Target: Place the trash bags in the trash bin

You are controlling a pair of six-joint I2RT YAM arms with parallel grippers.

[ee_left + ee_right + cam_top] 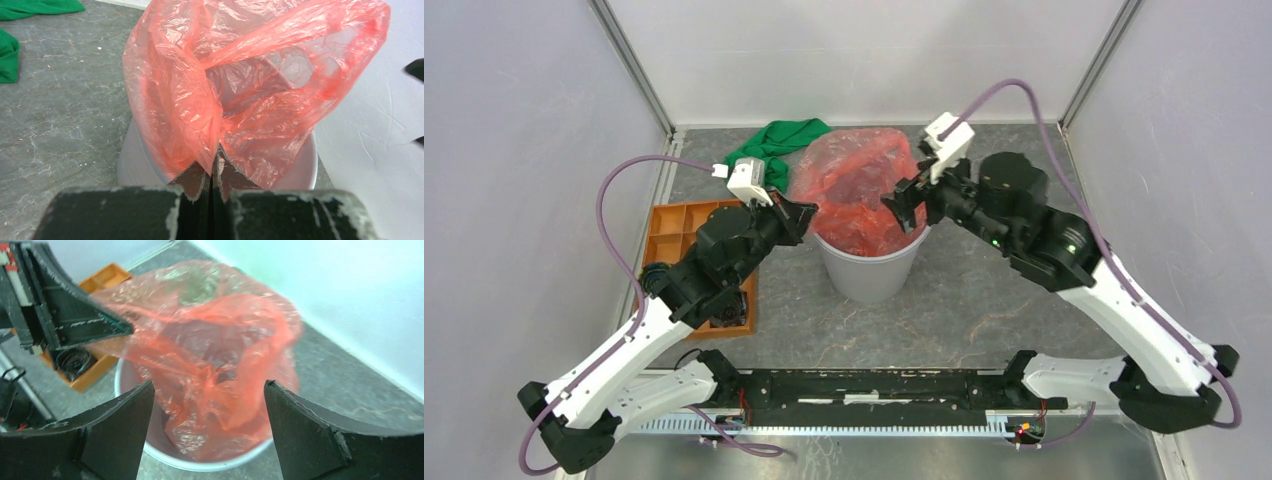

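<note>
The red translucent trash bag (854,185) billows out of the light-grey trash bin (869,275) at the table's middle, its lower part inside the bin. My left gripper (809,215) is shut on the bag's left edge just above the rim; in the left wrist view its tips (214,160) pinch a fold of the bag (240,90) over the bin (131,160). My right gripper (904,210) hovers at the bag's right side. In the right wrist view it (209,385) stands open above the bag (215,340) and the bin's rim (197,465), holding nothing.
An orange compartment tray (674,225) lies left of the bin, partly under the left arm. A green cloth (779,140) lies behind the bin at the back. White enclosure walls stand close on the left, right and back.
</note>
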